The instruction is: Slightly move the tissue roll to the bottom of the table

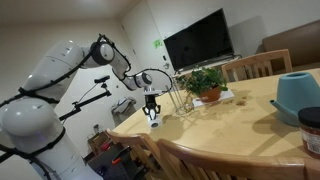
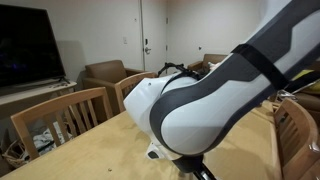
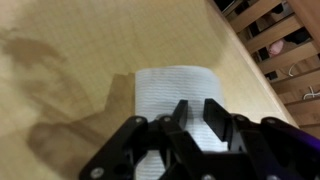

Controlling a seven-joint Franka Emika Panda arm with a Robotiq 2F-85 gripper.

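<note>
At the rounded corner of the bench (image 1: 240, 135) closest to the arm (image 1: 60, 85), we see the roll (image 1: 154, 122) sitting near the edge. The pincer (image 1: 152, 106) points down at a slant, right on top of it. Further along the bench, well apart from the roll, a wire rack (image 1: 177, 95) stands with a plant (image 1: 207, 82) just beside it. A teal container (image 1: 297, 92) sits toward the far end, and a TV (image 1: 198, 40) shows against the wall behind.

From the wrist we look down on the roll (image 3: 170, 80), white and finely ribbed, resting on bare tan wood. The two black fingers (image 3: 214, 115) overlap its near edge. They stand close together with only a narrow gap, much narrower than the roll, and white paper shows between them. We cannot tell whether they pinch the paper or only hang over it. A dark shadow (image 3: 45, 60) falls across the wood to one side, and a chair (image 3: 285, 45) shows beyond the bench's edge.

In an exterior view the arm (image 2: 220, 95) fills most of the picture and hides the pincer. There we make out only the bench top (image 2: 85, 150), chairs at its far side and the TV (image 2: 25, 45).
</note>
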